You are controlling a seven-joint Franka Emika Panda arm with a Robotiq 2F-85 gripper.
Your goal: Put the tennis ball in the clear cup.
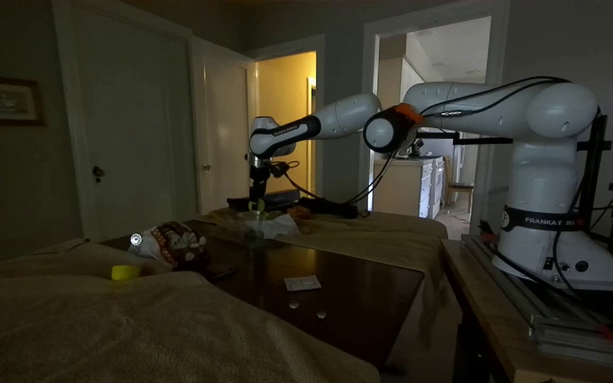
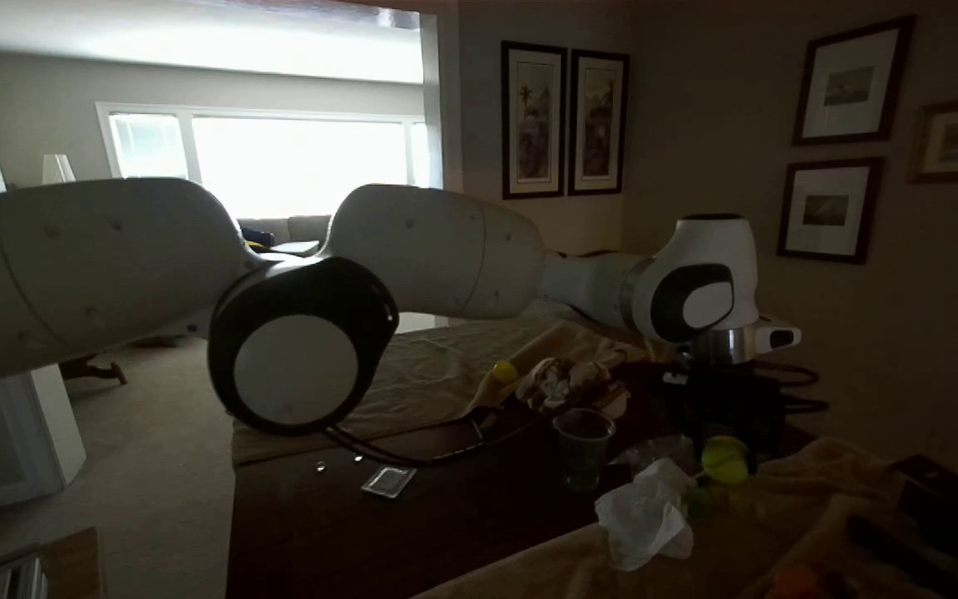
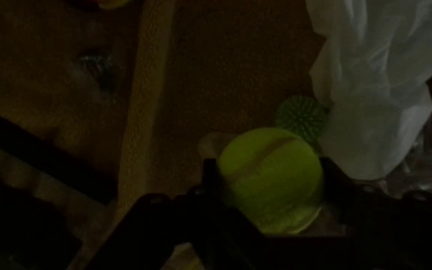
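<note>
- Gripper (image 3: 269, 168), one: I have it grasping the tennis ball (image 2: 725, 460), outside the clear cup (image 2: 584, 453) and apart from it.
- Crumpled white sheet (image 2: 647, 516), patterned bag (image 1: 176, 243): both near the cup.

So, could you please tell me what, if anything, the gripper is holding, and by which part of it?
The gripper is holding the tennis ball, clamped by two opposite sides, near its middle in the wrist view.
</note>
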